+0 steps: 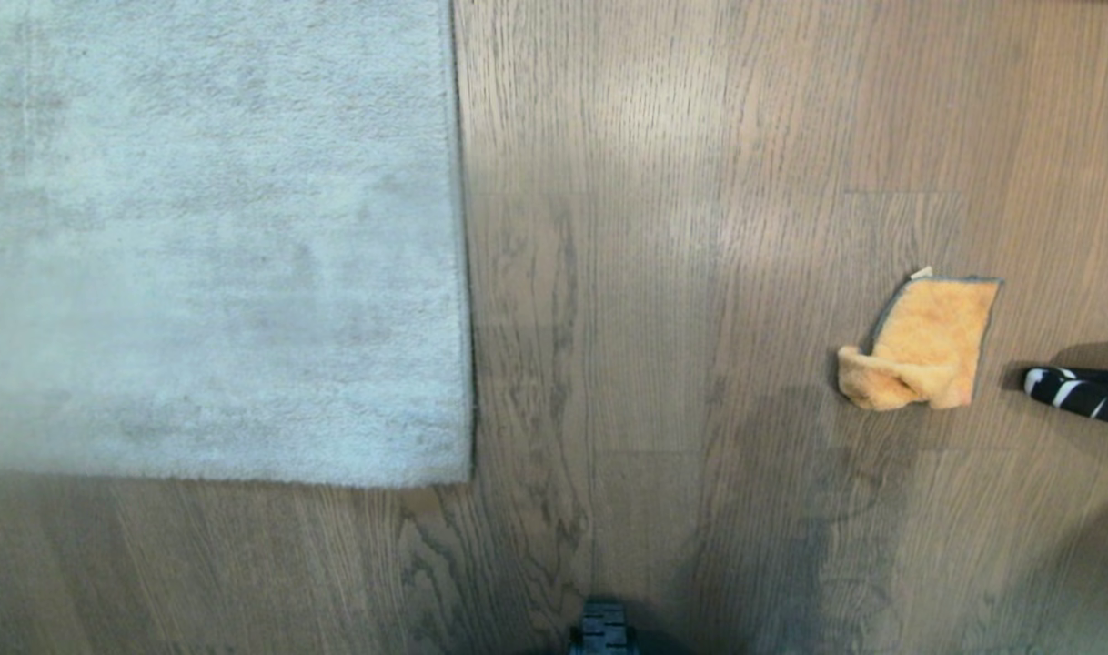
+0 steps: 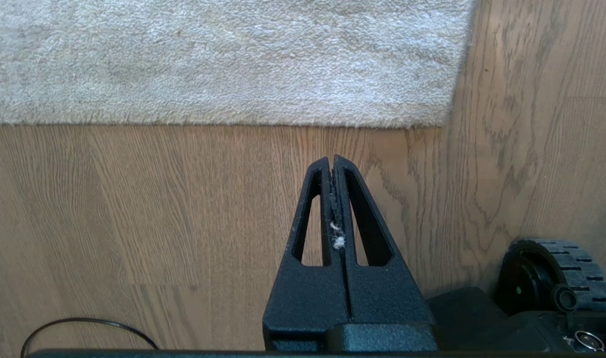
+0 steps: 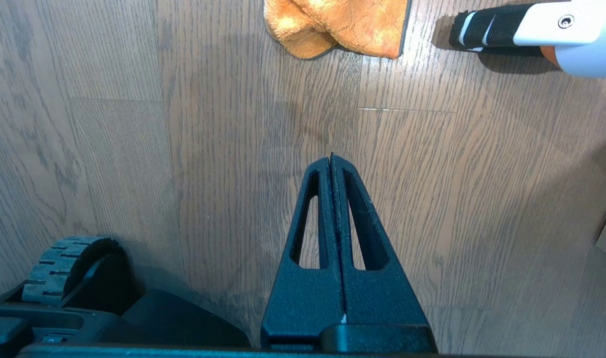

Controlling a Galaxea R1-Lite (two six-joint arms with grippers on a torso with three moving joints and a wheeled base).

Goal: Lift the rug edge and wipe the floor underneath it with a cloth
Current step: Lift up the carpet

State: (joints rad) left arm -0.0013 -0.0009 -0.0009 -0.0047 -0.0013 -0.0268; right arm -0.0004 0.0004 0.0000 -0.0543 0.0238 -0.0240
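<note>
Both grippers, left (image 2: 332, 160) & right (image 3: 331, 159), fingers closed w/ nothing held, hover over floor (image 1: 663, 273); cloth (image 1: 922, 344) lies well apart from rug edge (image 1: 463, 246).

The head camera looks steeply down on the rug (image 1: 217, 236); both wrist cameras hang low beside it, probably tilted forward.

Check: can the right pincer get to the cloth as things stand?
Probably yes. Only bare floor lies between the shut right pincer and the cloth. A striped handle sits beside the cloth, apart from it.
</note>
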